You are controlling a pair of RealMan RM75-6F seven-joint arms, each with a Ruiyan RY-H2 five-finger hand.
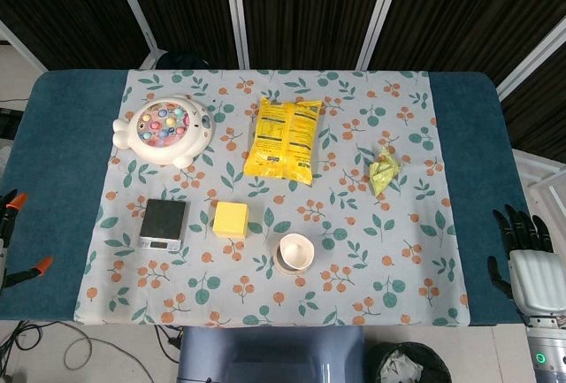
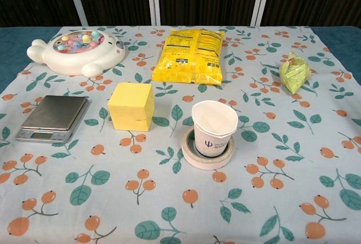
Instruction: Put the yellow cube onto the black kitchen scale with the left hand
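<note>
The yellow cube [image 1: 230, 220] [image 2: 131, 106] rests on the flowered cloth, just right of the black kitchen scale [image 1: 164, 223] [image 2: 53, 117], with a small gap between them. Nothing lies on the scale's dark platform. My right hand [image 1: 526, 255] hangs beside the table's right edge, fingers spread and holding nothing. Only the head view shows my left hand, and the chest view shows no hand at all.
A white fishing toy [image 1: 165, 127] [image 2: 76, 50] sits behind the scale. A yellow snack bag [image 1: 284, 140] [image 2: 190, 54] lies behind the cube. A paper cup [image 1: 295, 253] [image 2: 213, 128] stands in a tape roll right of the cube. A green packet [image 1: 383, 171] lies far right. My orange-tipped left hand hangs open beside the left edge.
</note>
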